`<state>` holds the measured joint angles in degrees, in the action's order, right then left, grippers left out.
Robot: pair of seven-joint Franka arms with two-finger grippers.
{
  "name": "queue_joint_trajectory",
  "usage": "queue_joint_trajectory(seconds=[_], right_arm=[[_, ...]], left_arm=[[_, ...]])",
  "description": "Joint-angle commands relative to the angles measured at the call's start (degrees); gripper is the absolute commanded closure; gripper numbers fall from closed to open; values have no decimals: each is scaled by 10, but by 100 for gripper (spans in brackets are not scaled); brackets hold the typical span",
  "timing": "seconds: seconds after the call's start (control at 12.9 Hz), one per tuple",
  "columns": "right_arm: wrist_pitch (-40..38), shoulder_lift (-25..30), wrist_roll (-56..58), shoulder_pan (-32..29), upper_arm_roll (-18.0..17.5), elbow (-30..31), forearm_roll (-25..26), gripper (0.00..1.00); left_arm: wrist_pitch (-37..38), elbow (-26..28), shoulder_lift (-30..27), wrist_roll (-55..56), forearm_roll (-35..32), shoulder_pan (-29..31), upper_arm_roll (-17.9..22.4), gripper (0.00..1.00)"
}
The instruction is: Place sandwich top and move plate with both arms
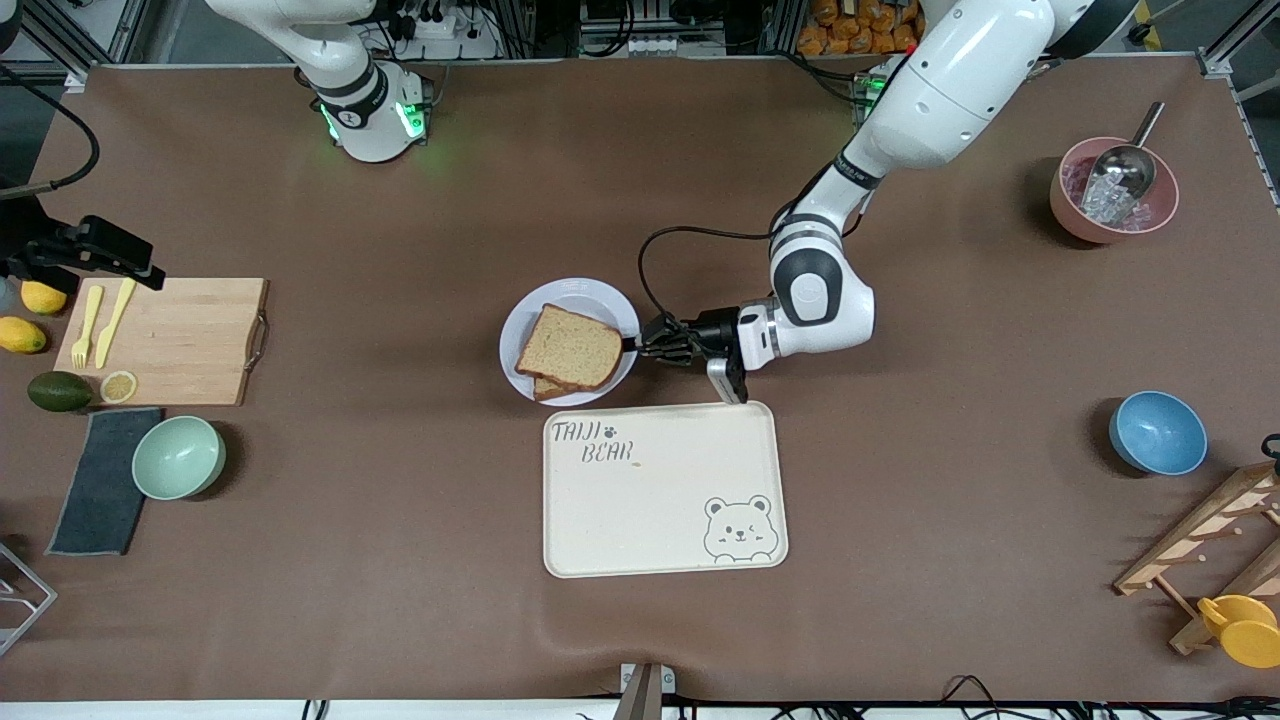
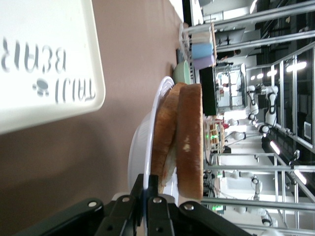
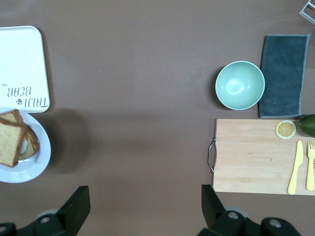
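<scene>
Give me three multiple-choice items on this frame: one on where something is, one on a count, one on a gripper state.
1. Where is the sandwich top?
A. on the tray
B. on the sandwich on the plate
C. on the cutting board

2. How many bowls stand on the table?
A. one
B. two
C. three

3. What is the left gripper doing?
A. shut on the plate's rim
B. open above the tray
C. holding a fork

Answers:
1. B: the plain brown slice lies over another slice on the plate, with the tray bare.
2. C: a mint bowl, a blue bowl and a pink bowl.
3. A: its fingers pinch the plate's edge in the left wrist view; the right gripper waits open.
</scene>
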<state>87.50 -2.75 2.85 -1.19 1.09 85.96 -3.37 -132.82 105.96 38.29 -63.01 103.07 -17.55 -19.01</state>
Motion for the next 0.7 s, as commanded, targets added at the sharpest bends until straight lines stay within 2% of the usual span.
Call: queue_joint_trajectory(seconds=[0.0,0.62], right_arm=[[-8,-2,0,-17,-15,-11,10,0],[-7,1,-15,-16,-16,-9,28,0]], left_arm=[[12,-15,-10,13,19,21,-4,100],[39,-68,14,58,9,71,3,100]])
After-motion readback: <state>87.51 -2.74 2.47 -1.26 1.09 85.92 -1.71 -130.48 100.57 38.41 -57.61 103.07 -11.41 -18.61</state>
